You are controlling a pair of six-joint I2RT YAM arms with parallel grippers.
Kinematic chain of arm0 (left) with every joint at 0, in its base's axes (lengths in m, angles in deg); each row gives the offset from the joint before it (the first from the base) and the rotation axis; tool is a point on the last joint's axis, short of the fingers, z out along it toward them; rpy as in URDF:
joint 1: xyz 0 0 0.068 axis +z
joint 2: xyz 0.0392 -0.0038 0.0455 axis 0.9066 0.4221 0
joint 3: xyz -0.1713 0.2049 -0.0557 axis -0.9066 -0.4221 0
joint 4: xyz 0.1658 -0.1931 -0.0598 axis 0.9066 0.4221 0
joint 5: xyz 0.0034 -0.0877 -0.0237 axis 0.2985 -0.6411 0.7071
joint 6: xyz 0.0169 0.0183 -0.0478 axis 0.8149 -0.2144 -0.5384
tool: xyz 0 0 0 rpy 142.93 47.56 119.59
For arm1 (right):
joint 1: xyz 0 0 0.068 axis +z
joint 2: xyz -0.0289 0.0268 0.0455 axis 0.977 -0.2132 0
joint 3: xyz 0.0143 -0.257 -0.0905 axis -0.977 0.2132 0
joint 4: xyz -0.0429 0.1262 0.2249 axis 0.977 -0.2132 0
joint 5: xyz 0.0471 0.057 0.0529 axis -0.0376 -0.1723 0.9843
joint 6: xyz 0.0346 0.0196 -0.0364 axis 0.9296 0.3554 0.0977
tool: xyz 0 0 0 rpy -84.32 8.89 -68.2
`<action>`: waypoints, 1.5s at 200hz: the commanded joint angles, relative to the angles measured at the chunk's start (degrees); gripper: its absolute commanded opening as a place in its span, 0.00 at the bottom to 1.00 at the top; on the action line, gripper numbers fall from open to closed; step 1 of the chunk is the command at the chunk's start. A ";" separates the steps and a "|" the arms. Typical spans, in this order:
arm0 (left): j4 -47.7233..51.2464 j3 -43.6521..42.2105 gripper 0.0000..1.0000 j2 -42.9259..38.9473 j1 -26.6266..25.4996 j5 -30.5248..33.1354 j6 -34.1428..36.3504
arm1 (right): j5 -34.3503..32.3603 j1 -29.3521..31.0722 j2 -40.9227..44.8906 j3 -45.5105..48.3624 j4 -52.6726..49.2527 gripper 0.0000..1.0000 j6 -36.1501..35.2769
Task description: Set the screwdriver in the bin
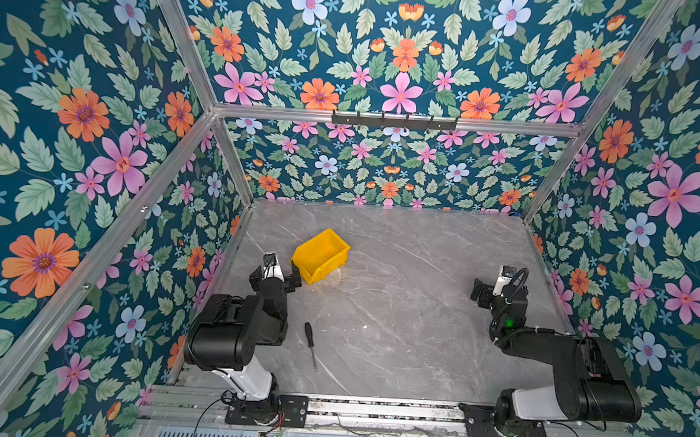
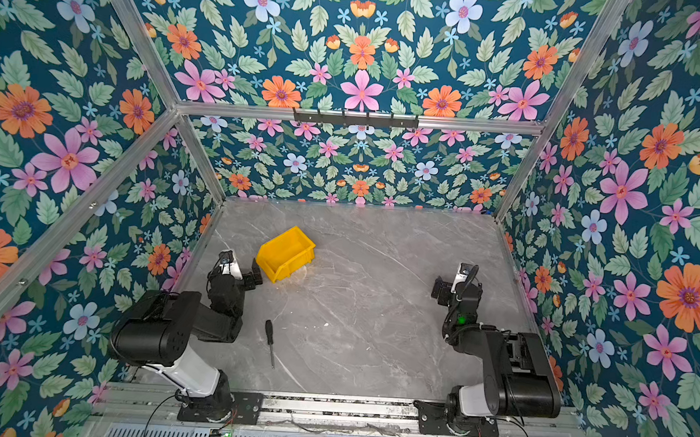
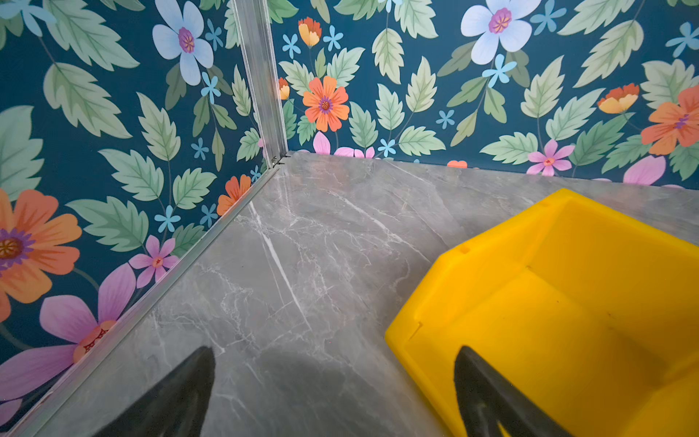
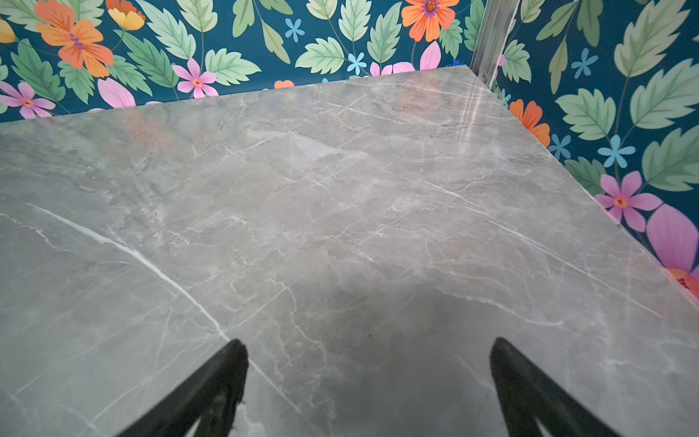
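The screwdriver (image 1: pixel 310 344) (image 2: pixel 270 342), black-handled with a thin silver shaft, lies flat on the grey marble table near its front, just right of the left arm's elbow. Behind it, left of centre, stands the yellow bin (image 1: pixel 321 254) (image 2: pixel 286 252) (image 3: pixel 567 302), with nothing inside. My left gripper (image 1: pixel 276 277) (image 2: pixel 234 277) (image 3: pixel 336 353) stands open beside the bin's near left corner, one finger (image 3: pixel 488 393) in front of its low lip. It holds nothing. At the right side of the table my right gripper (image 1: pixel 497 295) (image 2: pixel 456 290) (image 4: pixel 368 344) is open over bare marble.
Flowered walls and aluminium frame posts (image 3: pixel 261 83) (image 4: pixel 491 38) close the table (image 1: pixel 396 314) on three sides. A black hook rack (image 1: pixel 394 121) hangs on the back rail. Both arm bases sit on a metal rail (image 1: pixel 370 410) along the front edge.
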 commanded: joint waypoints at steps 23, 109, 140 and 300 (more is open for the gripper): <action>-1.49 0.05 1.00 -0.04 0.02 0.26 0.20 | 0.18 0.00 -0.05 -0.10 2.72 0.99 0.21; -1.73 -0.17 1.00 -0.08 0.02 0.08 0.19 | 0.26 0.00 -0.01 -0.06 2.76 0.99 0.21; -1.76 -0.19 1.00 -0.38 -0.11 0.96 0.12 | 1.97 0.07 0.63 0.23 2.99 0.99 -0.66; 67.36 15.61 1.00 -32.15 -17.01 18.45 -17.22 | 20.42 12.42 16.15 -8.60 -19.51 0.99 -15.06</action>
